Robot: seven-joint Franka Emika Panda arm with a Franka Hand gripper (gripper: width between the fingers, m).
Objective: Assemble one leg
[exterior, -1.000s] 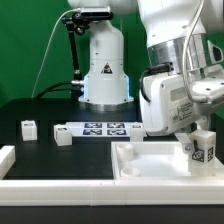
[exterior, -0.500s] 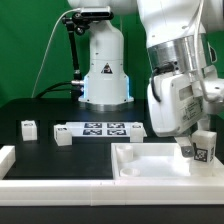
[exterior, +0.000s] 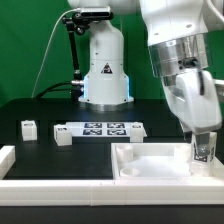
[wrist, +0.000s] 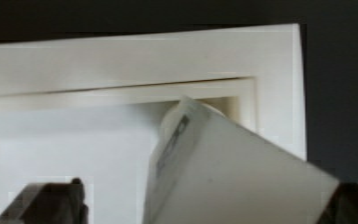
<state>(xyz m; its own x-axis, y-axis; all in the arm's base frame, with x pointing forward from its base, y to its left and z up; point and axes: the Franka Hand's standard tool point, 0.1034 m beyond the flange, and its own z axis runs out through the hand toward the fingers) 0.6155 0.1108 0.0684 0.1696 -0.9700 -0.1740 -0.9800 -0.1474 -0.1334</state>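
The gripper [exterior: 204, 150] stands at the lower right of the exterior view, its fingers spread apart around the leg [exterior: 203, 152] and not pressing it. The leg stands upright, long axis vertical, in the right corner of the white tray-shaped piece [exterior: 150, 165]. No writing can be read.

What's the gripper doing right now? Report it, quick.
Gripper: open, jaws spread either side of the leg standing in the tray-shaped piece; not clamped on it.
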